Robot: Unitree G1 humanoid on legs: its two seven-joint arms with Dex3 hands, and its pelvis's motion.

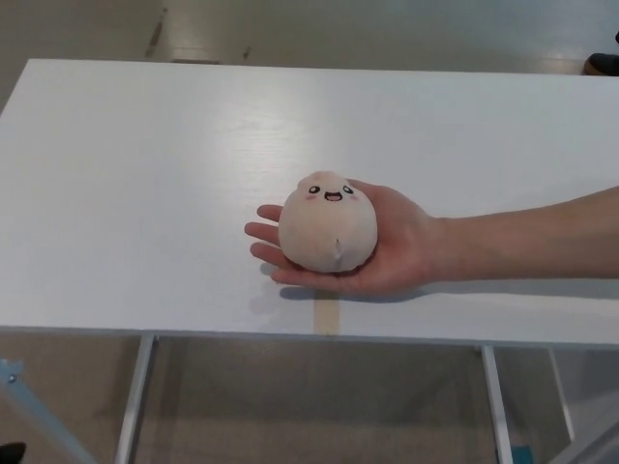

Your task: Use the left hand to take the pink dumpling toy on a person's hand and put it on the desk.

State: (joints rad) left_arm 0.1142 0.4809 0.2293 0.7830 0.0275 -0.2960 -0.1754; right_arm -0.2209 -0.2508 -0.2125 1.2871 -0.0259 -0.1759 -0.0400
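A pale pink dumpling toy [327,222] with a small smiling face rests on a person's open palm [392,253]. The person's arm [532,242] reaches in from the right edge, held just above the white desk [145,184] near its front edge. Only the tip of my left hand shows in the head view, at the bottom left corner.
A strip of beige tape [328,316] lies on the desk's front edge just below the person's hand. The desk's metal legs [135,396] stand over a tan floor. A dark object [604,64] sits beyond the far right corner.
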